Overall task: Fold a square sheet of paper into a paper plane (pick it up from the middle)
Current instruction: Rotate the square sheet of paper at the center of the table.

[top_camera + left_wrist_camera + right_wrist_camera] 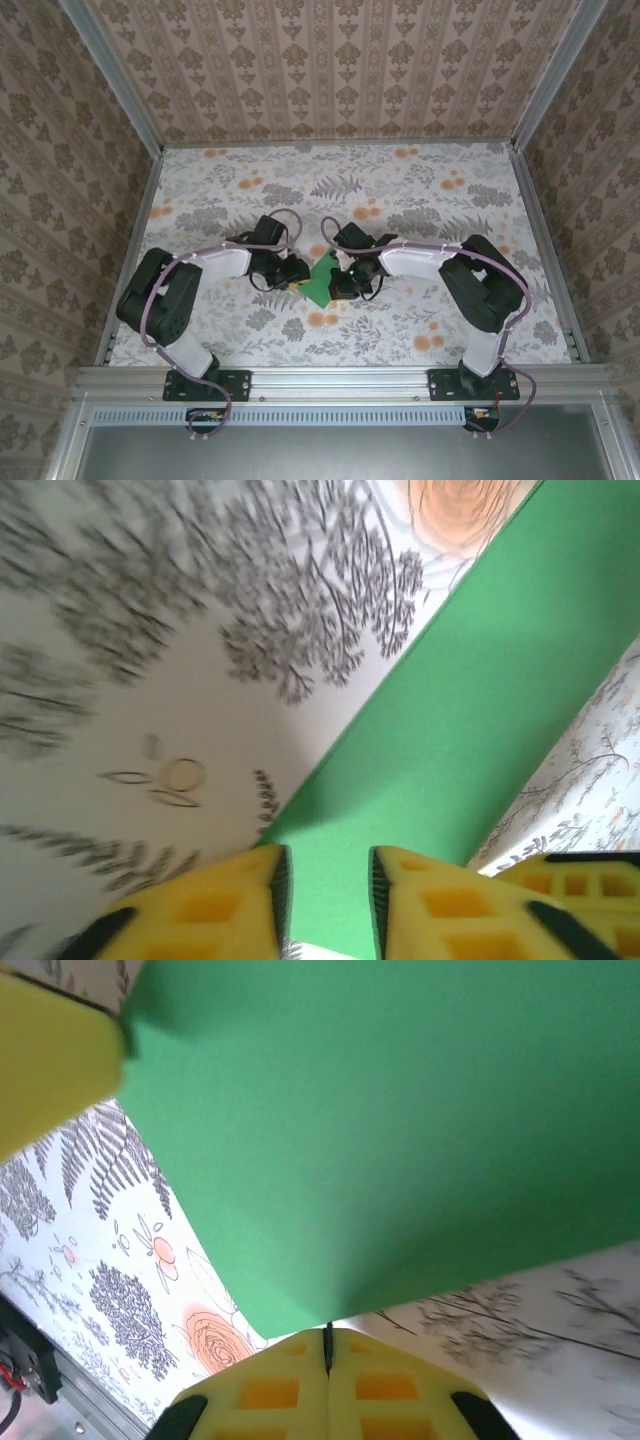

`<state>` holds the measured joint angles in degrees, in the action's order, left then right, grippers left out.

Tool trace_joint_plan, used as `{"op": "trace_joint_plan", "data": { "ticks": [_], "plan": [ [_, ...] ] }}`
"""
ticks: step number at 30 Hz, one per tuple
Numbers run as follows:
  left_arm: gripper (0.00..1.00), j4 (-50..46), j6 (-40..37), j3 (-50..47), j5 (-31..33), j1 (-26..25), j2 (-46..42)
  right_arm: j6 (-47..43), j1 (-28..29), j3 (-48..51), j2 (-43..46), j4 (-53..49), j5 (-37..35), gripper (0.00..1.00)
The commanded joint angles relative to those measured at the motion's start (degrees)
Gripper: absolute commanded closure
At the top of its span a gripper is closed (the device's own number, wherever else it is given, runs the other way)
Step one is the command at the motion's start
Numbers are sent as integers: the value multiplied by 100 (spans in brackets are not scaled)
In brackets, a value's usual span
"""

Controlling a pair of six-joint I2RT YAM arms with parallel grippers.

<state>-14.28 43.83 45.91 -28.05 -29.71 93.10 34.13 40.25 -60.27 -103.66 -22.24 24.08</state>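
The square sheet of paper (320,286) lies in the middle of the flowery table (420,190), right between the two grippers. Seen from above, it is at 3 o'clock from the left gripper (328,875) and at 9 o'clock from the right gripper (327,1332). Both grippers are right up against it, so neither arm is nearer than the other.

From above, the green shape is longer than it is wide. It runs from about 1 o'clock down to 7 o'clock. In the left wrist view it looks like a green band. It starts at the fingers at 6 o'clock and goes up toward 1 o'clock.

The left gripper's yellow fingers stand apart, with a gap between them. Green paper shows in that gap. I cannot tell if the fingers touch it, but they do not squeeze it.

The right gripper's fingers are pressed tight together. The edge of the paper meets the line where they join, so it looks pinched there. From that spot the paper spreads out toward 12 o'clock.

I think the right gripper is doing the holding now and the left one is loose. For the next move, the left gripper's paper lies straight ahead, a little toward 1 o'clock.

The paper does not look like a pointed plane yet.

Counting: one green sheet, two grippers, two arms.
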Motion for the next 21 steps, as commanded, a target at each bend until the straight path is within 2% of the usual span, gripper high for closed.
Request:
{"op": "trace_joint_plan", "data": {
  "ticks": [1,3,5,7,17,21],
  "plan": [
    [58,-364,-211,121,-154,282,-462,5,-175,-226,393,-359,-788,78],
    [51,-462,-242,120,-165,317,-630,223,-308,-269,375,-387,-1169,65],
    [43,-563,-291,119,-174,543,-781,363,-439,-390,286,-490,-1565,59],
    [41,-673,-344,128,-166,578,-852,514,-561,-553,165,-540,-1922,53],
    [30,-868,-509,93,-86,581,-873,631,-933,-1460,-821,-804,-2167,51],
    [20,-961,-808,128,77,502,-895,522,-938,-1714,-1144,-820,-2067,50]
  ]
}}
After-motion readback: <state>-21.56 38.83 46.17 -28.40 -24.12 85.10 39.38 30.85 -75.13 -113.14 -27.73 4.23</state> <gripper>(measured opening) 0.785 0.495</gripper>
